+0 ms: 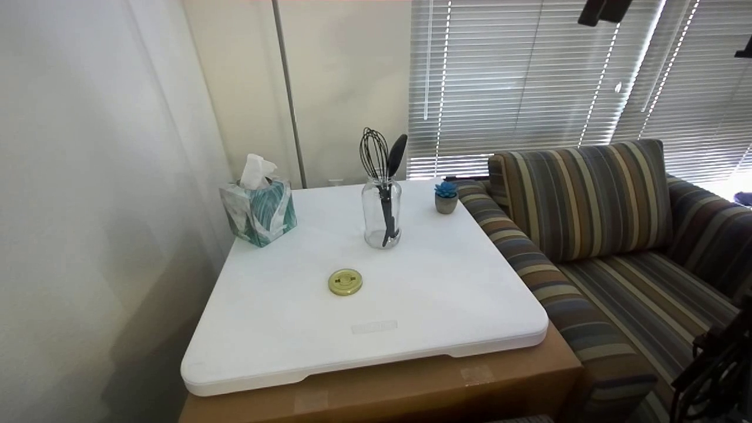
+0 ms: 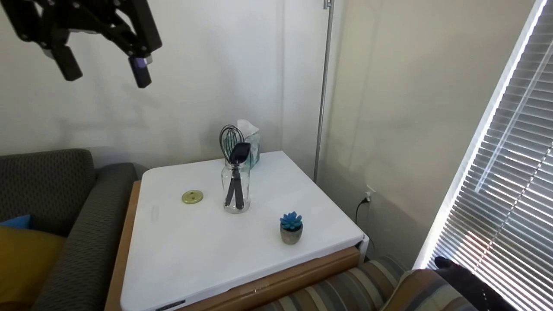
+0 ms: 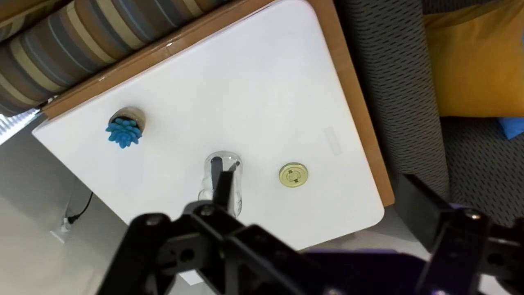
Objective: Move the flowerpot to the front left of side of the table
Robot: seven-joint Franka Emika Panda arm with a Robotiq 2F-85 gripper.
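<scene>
The flowerpot is a small grey pot with a blue succulent. It stands upright on the white table [image 1: 446, 294] near the sofa-side edge, in both exterior views [image 1: 446, 203] [image 2: 291, 233]. In the wrist view the flowerpot [image 3: 130, 116] is at the left. My gripper [image 2: 107, 80] is high above the table in an exterior view, well apart from the pot. In the wrist view my gripper [image 3: 320, 194] has its fingers wide apart with nothing between them. In an exterior view only dark arm parts show at the top right.
A glass jar [image 1: 376, 220] with a whisk and black utensils stands mid-table, near the pot. A gold lid [image 1: 345, 282] lies flat on the table. A tissue box [image 1: 264, 211] stands by the wall. A striped sofa [image 1: 578, 200] adjoins one edge, and a dark grey couch [image 2: 65, 242] another.
</scene>
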